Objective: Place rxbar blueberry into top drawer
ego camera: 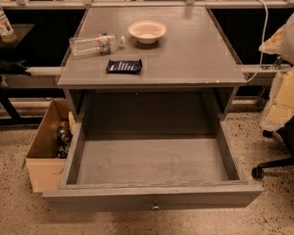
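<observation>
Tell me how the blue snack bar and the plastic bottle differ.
The rxbar blueberry is dark navy and flat; the water bottle is clear and round. The bar lies nearer the front edge; the bottle lies farther back. Both lie on the grey top. The gripper is in view at the right edge.

Rxbar blueberry (124, 66): flat rectangular bar, dark navy wrapper, white lettering. Lies flat on the desk (196, 53) top, long side running left to right, left of centre and close to the near edge, wholly outside the drawer.

Top drawer (88, 199): wide, deep, grey; pulled out toward the near side, directly below the desk top. Plain grey floor and side walls exposed. Flat front panel nearest, small round metal knob (156, 207) at its centre.

Claw: in view at the right edge, open
</observation>
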Tool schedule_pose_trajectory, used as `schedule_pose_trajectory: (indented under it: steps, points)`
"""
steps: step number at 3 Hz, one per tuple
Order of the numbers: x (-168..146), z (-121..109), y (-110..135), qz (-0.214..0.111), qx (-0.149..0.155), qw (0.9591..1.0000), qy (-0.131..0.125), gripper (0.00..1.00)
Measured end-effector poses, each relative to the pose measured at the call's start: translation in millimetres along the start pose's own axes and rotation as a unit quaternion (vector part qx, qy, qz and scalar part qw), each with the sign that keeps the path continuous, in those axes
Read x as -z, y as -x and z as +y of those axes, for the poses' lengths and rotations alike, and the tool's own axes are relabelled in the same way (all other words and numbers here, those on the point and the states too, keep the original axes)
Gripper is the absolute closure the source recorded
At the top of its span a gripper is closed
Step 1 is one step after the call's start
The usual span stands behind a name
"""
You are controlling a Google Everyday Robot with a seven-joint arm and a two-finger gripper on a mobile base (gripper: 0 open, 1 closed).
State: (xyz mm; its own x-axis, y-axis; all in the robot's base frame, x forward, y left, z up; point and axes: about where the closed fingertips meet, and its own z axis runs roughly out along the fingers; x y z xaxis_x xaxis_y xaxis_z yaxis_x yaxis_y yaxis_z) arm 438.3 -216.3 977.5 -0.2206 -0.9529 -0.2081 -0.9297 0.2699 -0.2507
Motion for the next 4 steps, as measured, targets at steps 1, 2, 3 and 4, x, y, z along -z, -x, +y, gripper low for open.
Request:
schedule_pose_trajectory:
  steps: [1,2,3,4]
  points:
    - [0.0,0.0,0.0,0.0,0.0,1.0,0.0,0.0]
    - [-16.2,-21.2,15.8,-0.04,0.011,0.9991,0.007,0.0]
    - [-37.7,-44.2,36.7,-0.082,0.024,0.9962,0.015,0.0]
    - [-52.7,-66.0,68.9,-0.125,0.036,0.9914,0.019,0.0]
